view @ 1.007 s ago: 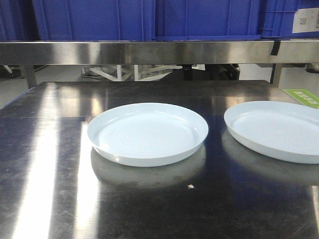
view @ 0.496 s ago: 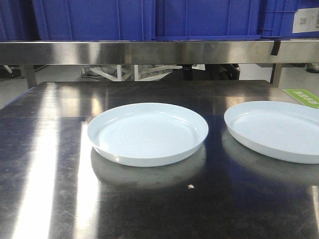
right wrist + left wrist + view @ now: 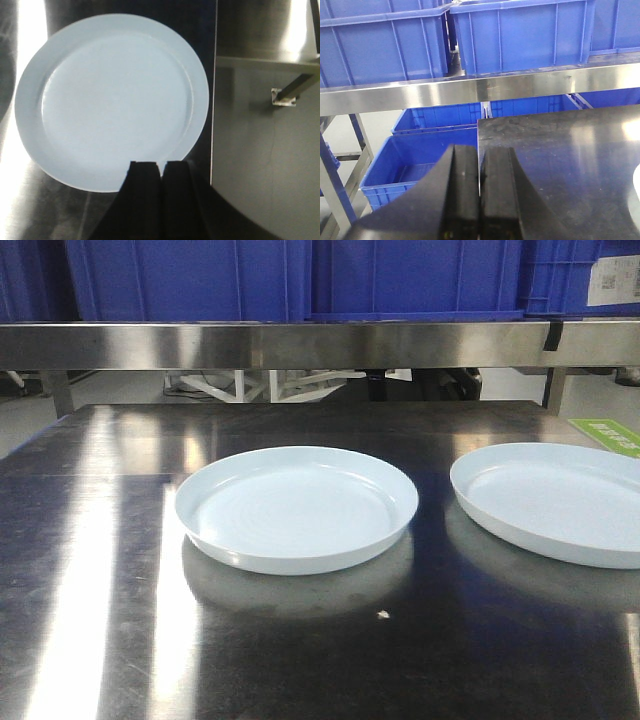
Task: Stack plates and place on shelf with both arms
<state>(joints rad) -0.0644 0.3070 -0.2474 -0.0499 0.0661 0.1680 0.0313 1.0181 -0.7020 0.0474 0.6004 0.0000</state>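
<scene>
Right claw [image 3: 160, 165] is hanging clenched above the near rim of one pale bluish-white round plate [image 3: 110, 100] on the dark steel table [image 3: 65, 210]; left claw [image 3: 479, 150], clenched too, is facing the stainless-steel shelf [image 3: 520, 87].

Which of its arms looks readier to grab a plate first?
Right, probably. The right gripper hangs straight over a plate, fingers shut. The left gripper, also shut, sits by the corner of the tabletop facing blue crates, with hardly any plate in its view.

Two plates [image 3: 297, 508] [image 3: 555, 502], one worktop [image 3: 100, 540], one shelf [image 3: 300, 344], one left hand [image 3: 479, 150], one right hand [image 3: 161, 164] and at least three blue crates [image 3: 190, 280] are showing.
</scene>
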